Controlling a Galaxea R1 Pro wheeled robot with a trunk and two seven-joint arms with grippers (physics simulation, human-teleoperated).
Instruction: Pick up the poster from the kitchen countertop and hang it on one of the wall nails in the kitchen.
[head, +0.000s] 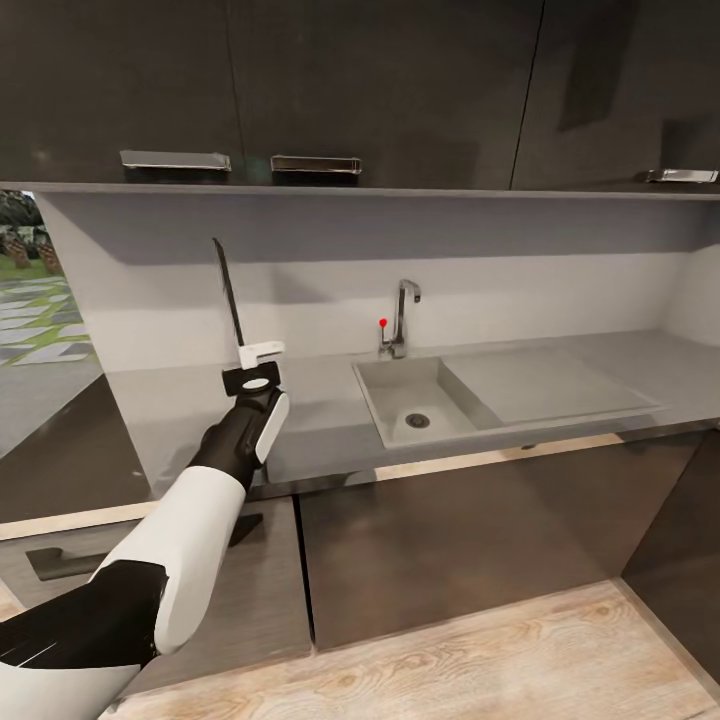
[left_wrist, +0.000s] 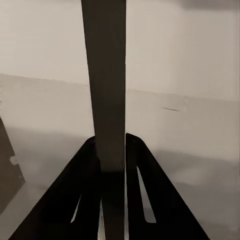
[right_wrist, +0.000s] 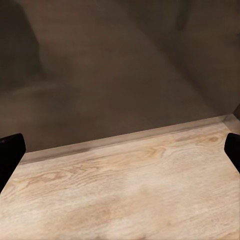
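The poster (head: 229, 300) is off the counter (head: 320, 410) and held upright, edge-on to the head camera, a thin dark blade rising from the left pincer (head: 258, 362) in front of the pale backsplash (head: 500, 290). In the left wrist view the two dark fingers (left_wrist: 142, 190) are clenched on the poster's (left_wrist: 106, 85) lower edge, one on each face. So the pick-up looks done; the hanging is all that is left, and no wall nail can be made out.

Around it: dark upper cabinets (head: 380, 90) overhang the backsplash and would likely limit how high the poster can go here. The sink (head: 420, 400) and chrome tap (head: 403, 315) sit well to the right. The right pincer (right_wrist: 120, 150) hangs released over the wooden floor (right_wrist: 125, 190), its fingertips (right_wrist: 10, 150) wide apart.
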